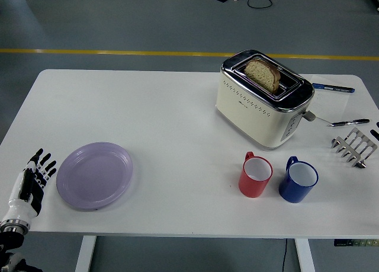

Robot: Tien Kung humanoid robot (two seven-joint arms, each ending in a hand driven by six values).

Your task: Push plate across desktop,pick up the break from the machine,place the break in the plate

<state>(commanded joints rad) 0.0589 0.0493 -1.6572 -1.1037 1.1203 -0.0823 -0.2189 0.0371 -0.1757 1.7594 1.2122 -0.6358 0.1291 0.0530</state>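
The left robot hand (34, 177) sits low over the counter's (154, 112) near-left corner, fingers straight, slightly fanned and holding nothing, fingertips pointing up and to the right. Just beside it on the right, but with a sliver of white counter between them, lies the lilac plate (95, 175), flat and empty. So the plate lies directly to the right of the hand, and a push would run rightward across the counter, toward the mugs in front of the toaster. The plate is round, so no axis matters; what counts is that the hand meets its left rim squarely, or it may spin or slide off line.

Of the right robot hand only a dark tip shows at the right edge (375, 134), near a metal rack (354, 145); whether it is released or clenched cannot be told. It is far nearer the toaster, where the slice of bread (263, 73) stands upright in the slot, its top showing well above the rim.

A red mug (255, 175) and a blue mug (298, 180) stand side by side in front of the toaster, in the plate's likely path.
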